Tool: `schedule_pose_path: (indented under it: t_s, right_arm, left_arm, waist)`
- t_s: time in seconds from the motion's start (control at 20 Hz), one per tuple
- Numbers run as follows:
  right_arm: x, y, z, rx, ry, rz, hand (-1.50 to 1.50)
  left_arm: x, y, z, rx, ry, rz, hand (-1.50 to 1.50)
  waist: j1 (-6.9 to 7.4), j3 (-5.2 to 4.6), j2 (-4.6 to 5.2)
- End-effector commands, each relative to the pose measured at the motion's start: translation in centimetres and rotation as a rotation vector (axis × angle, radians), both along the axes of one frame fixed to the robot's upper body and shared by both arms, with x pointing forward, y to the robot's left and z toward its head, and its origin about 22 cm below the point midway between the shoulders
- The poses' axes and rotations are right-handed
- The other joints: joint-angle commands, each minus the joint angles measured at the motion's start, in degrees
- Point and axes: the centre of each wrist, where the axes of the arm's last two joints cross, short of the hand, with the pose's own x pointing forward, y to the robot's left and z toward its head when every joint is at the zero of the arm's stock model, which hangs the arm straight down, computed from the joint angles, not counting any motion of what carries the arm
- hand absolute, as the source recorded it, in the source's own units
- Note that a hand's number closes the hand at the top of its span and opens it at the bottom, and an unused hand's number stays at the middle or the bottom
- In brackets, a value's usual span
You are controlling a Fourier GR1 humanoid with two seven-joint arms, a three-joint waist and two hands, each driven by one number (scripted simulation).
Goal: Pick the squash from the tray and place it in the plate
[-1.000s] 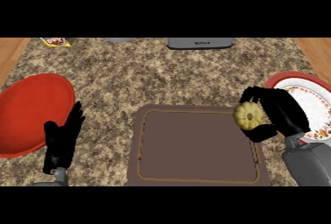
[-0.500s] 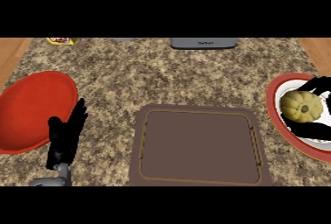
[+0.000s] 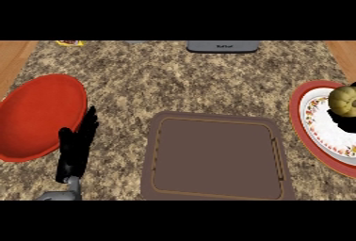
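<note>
Squash (image 3: 345,100) sat over the plate (image 3: 311,123) at the view's right edge, partly cut off by the frame. Dark shape of the R hand (image 3: 345,123) showed just below and beside it; couldn't tell whether fingers were curled on the squash or already off it. Tray (image 3: 215,162) at centre held nothing. L hand (image 3: 75,147) rested beside the red plate (image 3: 38,115), fingers straight, holding nothing.

Risks, judged: squash is round and sat near the plate's far side, so it could roll towards or over the rim on release, esp. if not yet resting on the plate. Fingers pulling away could drag it. Contact w/ plate not confirmable from this view.
</note>
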Motion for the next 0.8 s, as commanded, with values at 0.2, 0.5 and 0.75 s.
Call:
schedule_pose_path:
  t_s: [0.2, 0.5, 0.75]
  right_arm:
    - [3.2, -6.1, -3.1, -0.018, 0.109, -0.069, 1.5]
    - [2.8, -7.8, -6.5, 0.041, 0.308, -0.001, 1.5]
    - [2.5, -9.5, -7.1, 0.049, 0.523, 0.015, 1.5]
  left_arm:
    - [-0.7, 0.1, -1.2, 0.009, 0.011, -0.029, 0.0]
    - [-0.2, 0.5, 0.5, 0.003, -0.012, -0.022, 0.0]
    - [1.5, 1.8, 1.3, 0.007, -0.005, -0.023, 0.0]
  waist:
    - [1.23, 0.06, 0.36]
    - [0.99, 0.08, 0.27]
    - [1.12, 0.08, 0.44]
